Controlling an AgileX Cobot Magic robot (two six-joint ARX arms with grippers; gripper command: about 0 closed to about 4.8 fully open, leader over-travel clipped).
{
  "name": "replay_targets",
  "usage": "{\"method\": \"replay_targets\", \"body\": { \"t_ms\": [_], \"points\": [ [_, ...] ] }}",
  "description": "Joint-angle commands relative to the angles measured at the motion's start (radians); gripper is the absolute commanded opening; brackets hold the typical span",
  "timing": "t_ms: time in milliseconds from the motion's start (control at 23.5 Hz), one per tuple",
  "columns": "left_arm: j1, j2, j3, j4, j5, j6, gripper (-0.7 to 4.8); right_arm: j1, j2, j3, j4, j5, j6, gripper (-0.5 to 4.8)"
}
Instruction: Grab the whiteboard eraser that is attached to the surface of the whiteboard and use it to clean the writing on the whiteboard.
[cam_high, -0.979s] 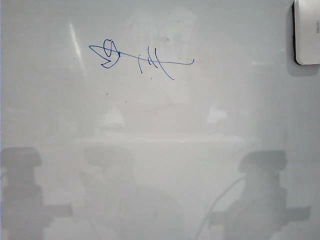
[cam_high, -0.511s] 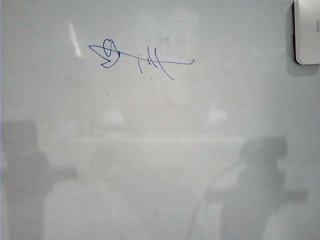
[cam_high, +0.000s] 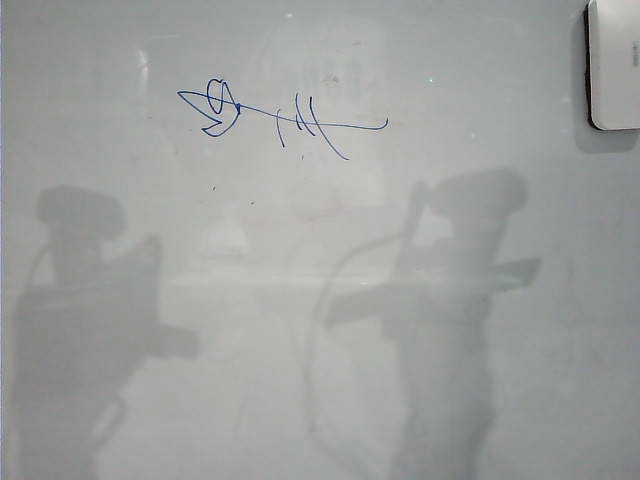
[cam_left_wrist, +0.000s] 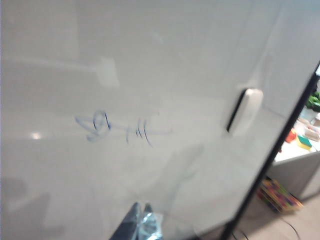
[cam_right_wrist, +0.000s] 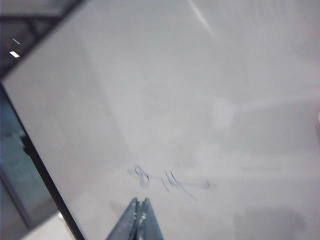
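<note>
While neither arm has reached the board (cam_high: 120, 40) yet, the left claw (cam_left_wrist: 142, 220) sits closed and well short of it, the writing (cam_high: 275, 115) high toward the left. Right claw (cam_right_wrist: 138, 217) is shut too, empty. It will need to open, then square up to the eraser (cam_high: 614, 65) stuck at the top right corner. Glossy, smudged surface; coloured clutter (cam_left_wrist: 277, 194) beyond the frame.

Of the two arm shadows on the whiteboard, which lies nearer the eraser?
The right-hand shadow, below and left of the whiteboard eraser; the other darkens the whiteboard's far left.
</note>
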Motion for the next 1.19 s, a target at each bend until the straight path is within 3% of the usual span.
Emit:
{"method": "replay_targets", "body": {
  "t_ms": [43,256,341,383,426,554,639,724,767,852,1022,1150,1192],
  "points": [
    [0.0,0.003,0.006,-0.075,0.013,-0.026,-0.05,-0.006,0.049,0.127,-0.137,0.049,-0.145,-0.1],
    [0.0,0.003,0.006,-0.073,0.004,-0.019,-0.05,-0.03,0.269,0.385,-0.421,0.362,-0.541,-0.1],
    [0.0,0.003,0.006,-0.066,0.005,-0.017,-0.05,-0.029,0.347,0.419,-0.449,0.393,-0.582,-0.1],
    [0.0,0.003,0.006,-0.057,0.005,-0.017,-0.05,-0.029,0.422,0.436,-0.468,0.468,-0.608,-0.1],
    [0.0,0.003,0.006,-0.057,0.005,-0.016,-0.05,-0.029,0.454,0.439,-0.469,0.477,-0.628,-0.1],
    [0.0,0.003,0.006,-0.057,0.005,-0.016,-0.05,-0.016,0.594,0.436,-0.381,0.345,-0.626,-0.09],
    [0.0,0.003,0.005,-0.058,0.004,-0.016,-0.05,-0.016,0.678,0.435,-0.288,0.288,-0.533,-0.02],
    [0.0,0.003,0.005,-0.058,-0.013,-0.013,-0.05,-0.017,0.749,0.435,-0.224,0.249,-0.409,0.79],
    [0.0,0.003,0.006,-0.058,-0.01,-0.013,-0.05,-0.018,0.769,0.435,-0.214,0.24,-0.385,0.93],
    [0.0,0.003,0.005,-0.059,-0.011,-0.013,-0.05,-0.015,0.798,0.422,-0.172,0.288,-0.439,1.76],
    [0.0,0.003,0.005,-0.059,-0.018,-0.008,-0.05,-0.016,0.735,0.311,-0.004,0.434,-0.617,1.81],
    [0.0,0.003,0.005,-0.059,-0.057,0.002,-0.05,-0.014,0.669,0.188,0.097,0.451,-0.625,2.78],
    [0.0,0.003,0.005,-0.059,-0.065,0.003,-0.05,-0.009,0.656,0.161,0.1,0.446,-0.613,2.81]
  ]
}}
